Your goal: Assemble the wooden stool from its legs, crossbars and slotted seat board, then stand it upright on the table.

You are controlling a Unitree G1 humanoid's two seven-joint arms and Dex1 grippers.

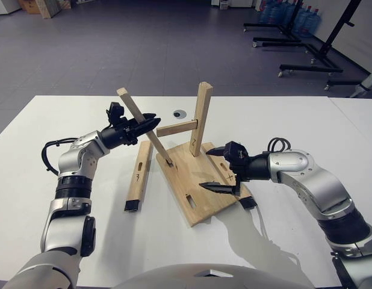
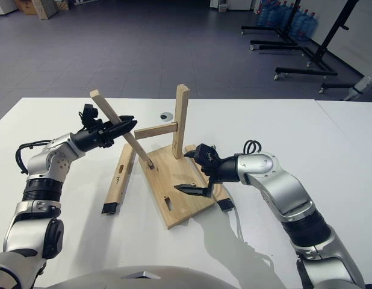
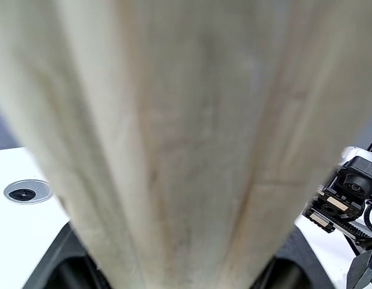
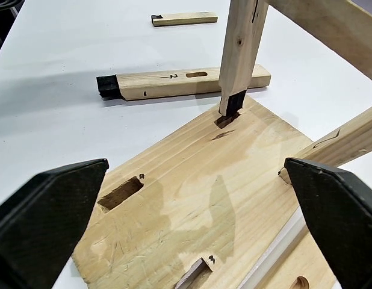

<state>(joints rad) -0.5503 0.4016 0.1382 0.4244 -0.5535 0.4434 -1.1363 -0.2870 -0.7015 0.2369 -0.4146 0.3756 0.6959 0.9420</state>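
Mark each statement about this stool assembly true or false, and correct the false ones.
1. The left gripper grips a tilted leg whose lower end meets the seat board. True.
2. The right gripper is shut on the crossbar. False: it is open above the seat board and holds nothing. The crossbar juts from the upright leg.
3. A loose leg lies flat on the table, left of the seat board. True.
4. All four legs are fitted. False: only two rise from the seat board.

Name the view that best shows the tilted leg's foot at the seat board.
The right wrist view: the tilted leg's dark foot sits at a slot in the seat board, close and unobstructed. Both eye views show it farther off; the left wrist view shows the leg's shaft up close.
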